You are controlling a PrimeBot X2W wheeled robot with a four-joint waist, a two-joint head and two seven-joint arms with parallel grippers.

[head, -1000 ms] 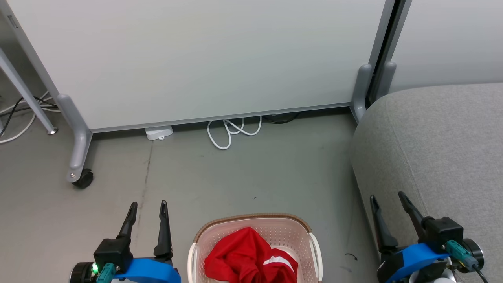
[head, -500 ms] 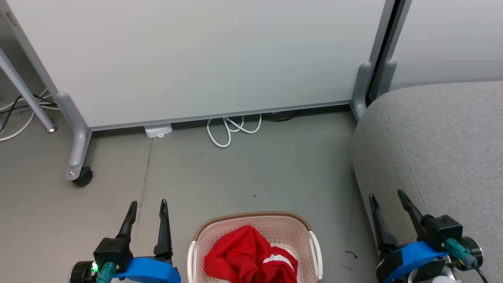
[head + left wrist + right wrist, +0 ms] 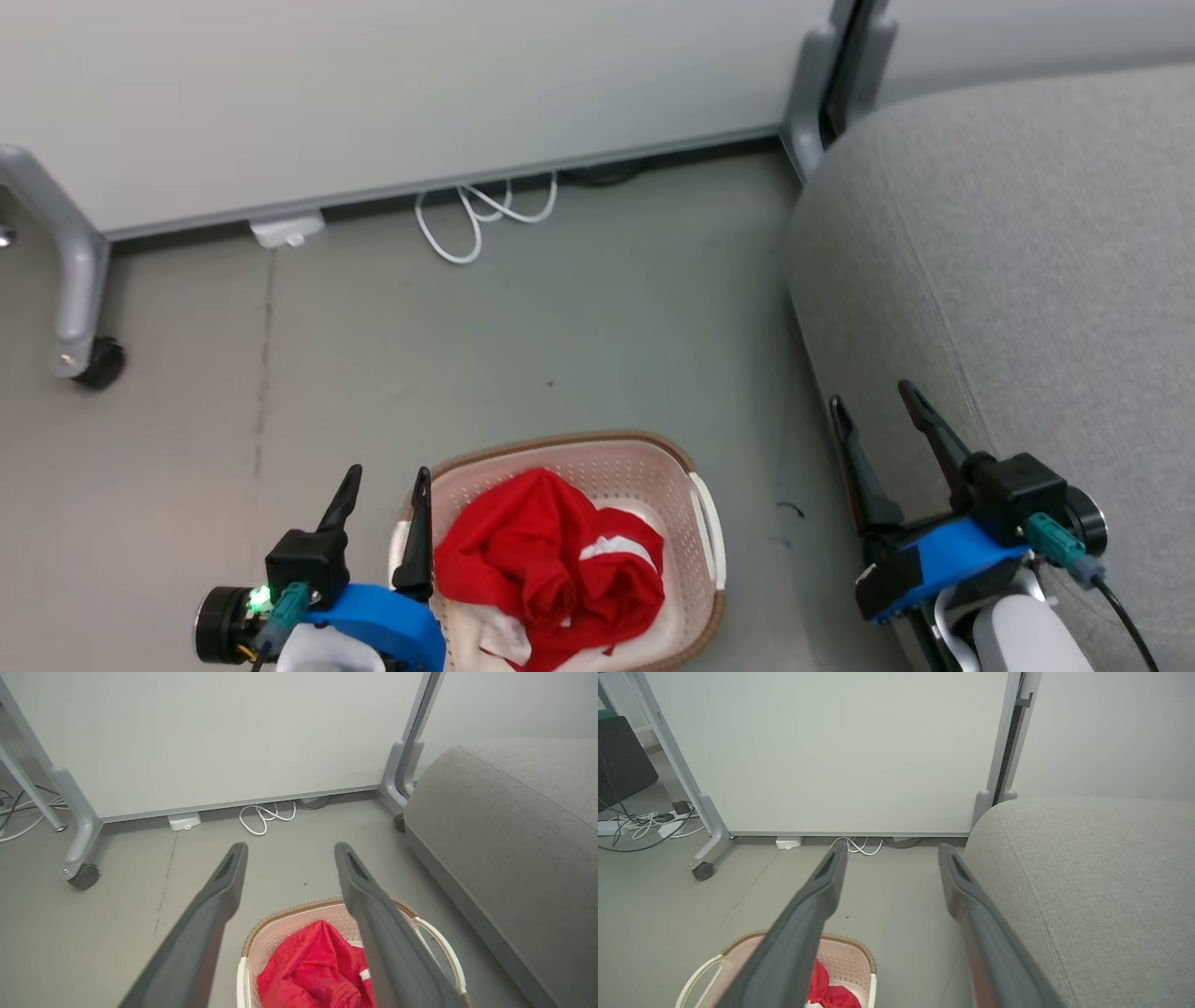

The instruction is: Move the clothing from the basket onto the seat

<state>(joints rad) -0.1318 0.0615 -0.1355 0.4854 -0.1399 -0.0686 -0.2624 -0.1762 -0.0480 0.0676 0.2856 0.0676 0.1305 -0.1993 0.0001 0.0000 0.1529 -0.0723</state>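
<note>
Red clothing [image 3: 546, 565] with white stripes lies crumpled in the cream basket [image 3: 686, 462] on the floor; the left wrist view shows the same clothing [image 3: 313, 970] in the basket [image 3: 289, 912] under my fingers. My left gripper [image 3: 385, 478] is open at the basket's left rim, holding nothing. Over the rounded edge of the grey seat [image 3: 1018, 243] on the right, my right gripper [image 3: 876, 394] stands open and empty. The right wrist view has the seat [image 3: 1101, 877] to the right and the basket [image 3: 850, 947] low on the left.
A white partition panel [image 3: 373, 93] on grey wheeled legs [image 3: 70, 280] stands behind. A looped white cable [image 3: 476, 210] and a small white box [image 3: 285, 229] lie at its foot. Bare grey floor [image 3: 523, 336] stretches between panel, basket and seat.
The head camera has tilted down and turned, so the whole scene shifted up and left. My left gripper now sits closer to the basket's rim. Both grippers stay open.
</note>
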